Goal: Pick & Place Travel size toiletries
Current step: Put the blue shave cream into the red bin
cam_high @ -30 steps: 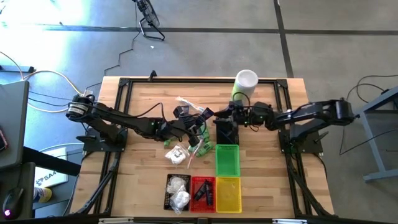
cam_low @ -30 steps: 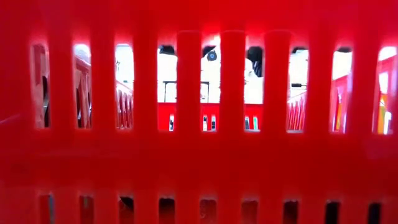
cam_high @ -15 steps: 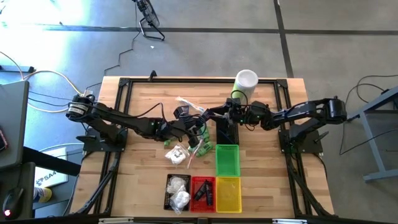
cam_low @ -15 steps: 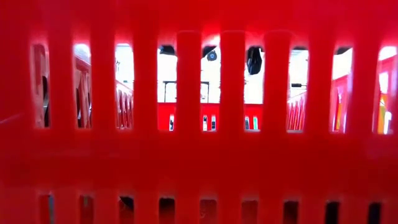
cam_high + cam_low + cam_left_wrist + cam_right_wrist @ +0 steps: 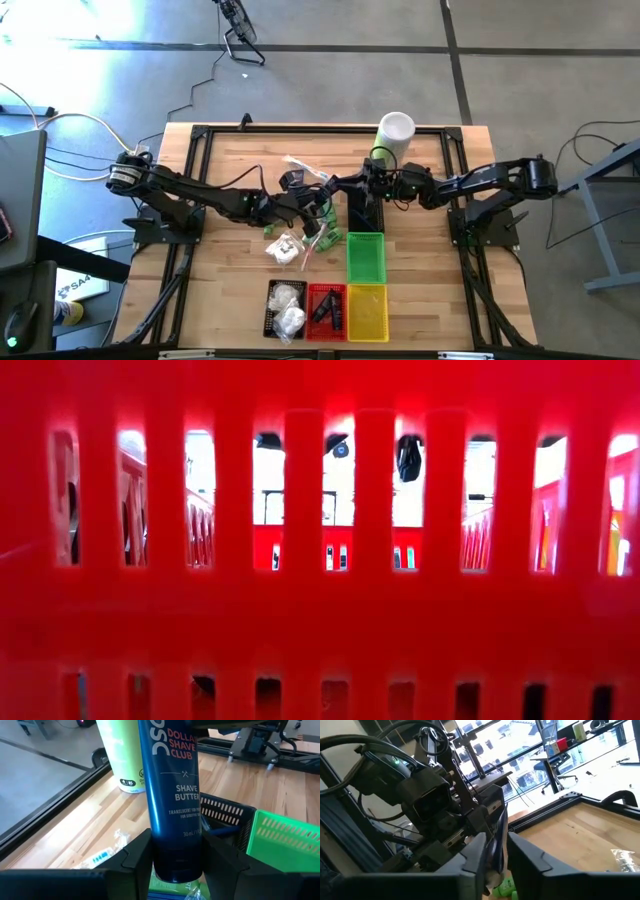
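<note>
A dark blue tube (image 5: 172, 795) marked "shave butter" hangs in the air between my two grippers, near the table's middle. My left gripper (image 5: 177, 856) is shut on its cap end, and my right gripper (image 5: 497, 855) is closing on its flat far end. In the high view the two grippers (image 5: 318, 205) (image 5: 350, 186) meet above a black basket (image 5: 363, 212). On the wood lie a white pouch (image 5: 285, 247), green bottles (image 5: 330, 240) and a clear-wrapped stick (image 5: 300, 165), each on its side. My left gripper pinches the tube's black cap end (image 5: 177, 865) between its two fingers. The fingers lie along the tube, which sticks out forward from them, clear of the table. My right gripper has the tube's thin flat end (image 5: 499, 837) between its two fingers, coming from the table's right side. It sees that end edge-on.
A tall green-and-white canister (image 5: 394, 135) stands at the far edge. A green basket (image 5: 365, 257) sits mid-table. Black (image 5: 285, 308), red (image 5: 326, 310) and yellow (image 5: 367, 310) baskets line the near edge. The red basket's slotted wall (image 5: 320, 610) fills the low view.
My right gripper has moved toward the table's left, up to my left gripper and the tube's free end. My left gripper and the tube have kept still.
</note>
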{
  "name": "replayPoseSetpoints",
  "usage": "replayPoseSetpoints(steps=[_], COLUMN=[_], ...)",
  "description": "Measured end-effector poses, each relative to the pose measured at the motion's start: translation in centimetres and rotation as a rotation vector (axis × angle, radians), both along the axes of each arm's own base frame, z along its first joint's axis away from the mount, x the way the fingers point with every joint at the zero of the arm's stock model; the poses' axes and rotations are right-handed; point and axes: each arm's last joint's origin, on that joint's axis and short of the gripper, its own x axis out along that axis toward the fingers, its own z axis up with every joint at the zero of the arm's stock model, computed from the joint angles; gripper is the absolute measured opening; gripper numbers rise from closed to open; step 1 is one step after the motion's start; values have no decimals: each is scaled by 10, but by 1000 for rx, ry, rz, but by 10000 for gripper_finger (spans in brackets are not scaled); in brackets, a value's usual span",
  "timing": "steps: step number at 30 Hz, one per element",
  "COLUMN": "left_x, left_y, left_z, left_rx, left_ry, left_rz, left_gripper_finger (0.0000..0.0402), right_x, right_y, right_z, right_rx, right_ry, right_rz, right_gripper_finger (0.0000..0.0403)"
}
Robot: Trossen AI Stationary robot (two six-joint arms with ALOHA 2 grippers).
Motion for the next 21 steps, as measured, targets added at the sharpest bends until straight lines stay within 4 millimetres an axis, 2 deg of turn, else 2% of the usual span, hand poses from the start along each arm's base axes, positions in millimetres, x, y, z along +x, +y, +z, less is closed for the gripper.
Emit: replayPoseSetpoints(steps=[6,16,21], left_x=[0,0,0], left_y=[0,0,0], left_z=[0,0,0], left_rx=[0,-2,-5], left_ry=[0,0,0], left_rz=[0,-3,-9], left_gripper_finger=[137,137,152], right_x=[0,0,0], right_y=[0,0,0], right_z=[0,0,0], right_rx=[-10,-26,-29], right_ry=[0,2,3], right_rz=[-3,-5,2], right_gripper_finger=[12,5,4])
